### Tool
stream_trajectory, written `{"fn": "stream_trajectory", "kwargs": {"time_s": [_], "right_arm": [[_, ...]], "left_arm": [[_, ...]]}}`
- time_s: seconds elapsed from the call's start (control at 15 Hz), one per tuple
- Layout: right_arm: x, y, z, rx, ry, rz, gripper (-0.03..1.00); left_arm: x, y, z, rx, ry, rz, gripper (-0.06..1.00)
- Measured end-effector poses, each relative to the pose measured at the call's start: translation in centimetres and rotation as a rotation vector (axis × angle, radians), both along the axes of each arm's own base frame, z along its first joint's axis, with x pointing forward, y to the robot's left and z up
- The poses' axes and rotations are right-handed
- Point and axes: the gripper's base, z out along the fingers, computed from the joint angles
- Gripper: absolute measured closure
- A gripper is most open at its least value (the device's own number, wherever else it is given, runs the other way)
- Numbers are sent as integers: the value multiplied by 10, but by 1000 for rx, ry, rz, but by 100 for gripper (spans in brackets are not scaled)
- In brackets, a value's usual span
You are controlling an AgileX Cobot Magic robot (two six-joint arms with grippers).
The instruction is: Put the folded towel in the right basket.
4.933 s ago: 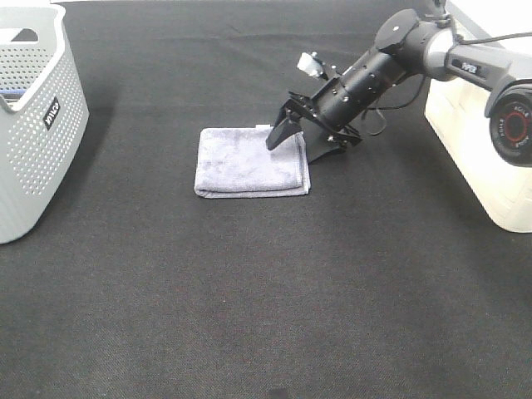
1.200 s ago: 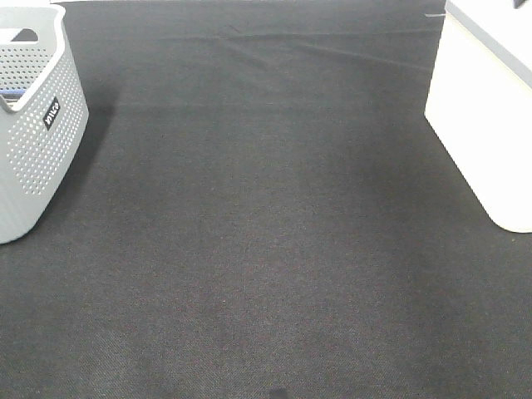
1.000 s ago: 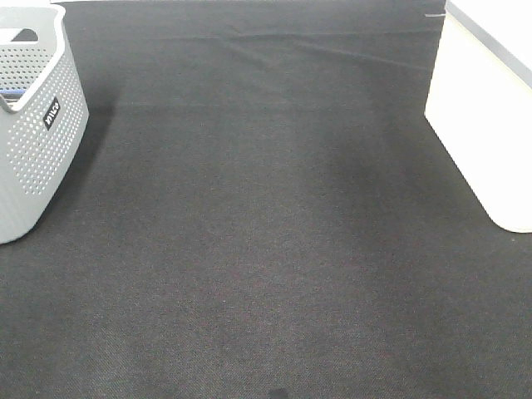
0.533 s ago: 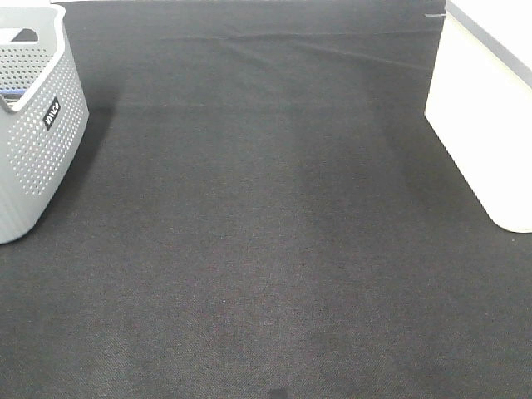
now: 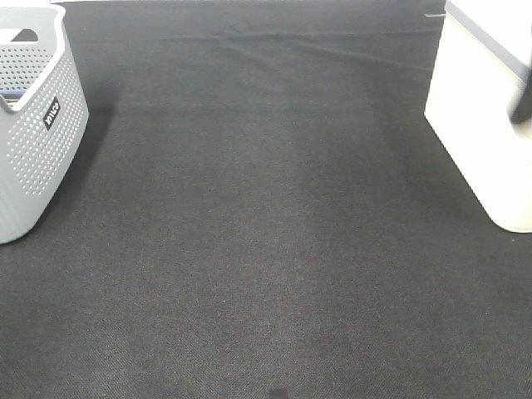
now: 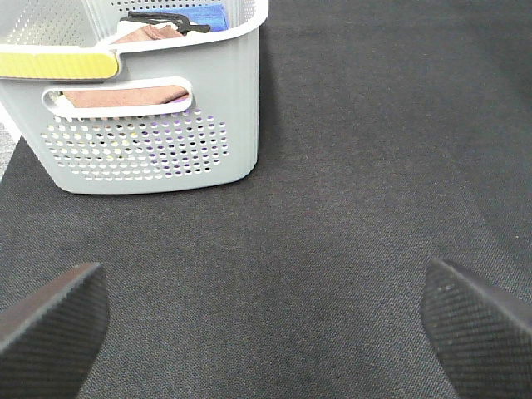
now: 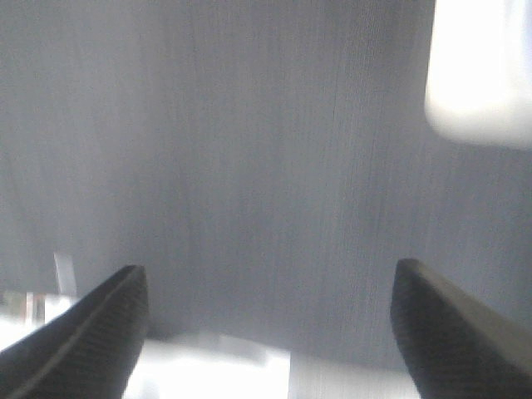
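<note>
The folded towel is not in view in any frame. The right basket (image 5: 482, 141) is white and stands at the table's right edge; its inside is hidden. My right gripper (image 7: 270, 332) is open, with nothing between its fingers, over a blurred grey surface; a blurred white shape (image 7: 478, 71) lies beyond it. In the exterior view only a dark blurred bit of the right arm (image 5: 523, 104) shows at the right edge, over the white basket. My left gripper (image 6: 266, 328) is open and empty, low over the dark cloth, facing the grey basket.
A grey perforated basket (image 5: 33, 125) stands at the far left; in the left wrist view this basket (image 6: 166, 125) holds cloths. Dark cloth (image 5: 266, 216) covers the table between the two baskets.
The towel and the right arm that lay mid-table 4.9 s ago are gone from the table. In the last half second a dark blur has appeared at the right edge.
</note>
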Motion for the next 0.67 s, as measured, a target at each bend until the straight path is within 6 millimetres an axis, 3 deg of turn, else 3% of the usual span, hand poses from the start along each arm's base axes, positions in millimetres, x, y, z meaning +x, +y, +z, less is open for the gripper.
{"fn": "stream_trajectory", "kwargs": {"time_s": [0.07,0.27,0.53,0.67], "right_arm": [[0,0,0,0,0,0,21],[-61,-7,-35,-7,52,-2,21],[-119,-18,-64,-42,-59,-6,21],[-141,-23,-68,-62,-161,-4,21]], "left_arm": [[0,0,0,0,0,0,-2],[0,0,0,0,0,0,-2],[0,0,0,0,0,0,-2],[0,0,0,0,0,0,-2]]}}
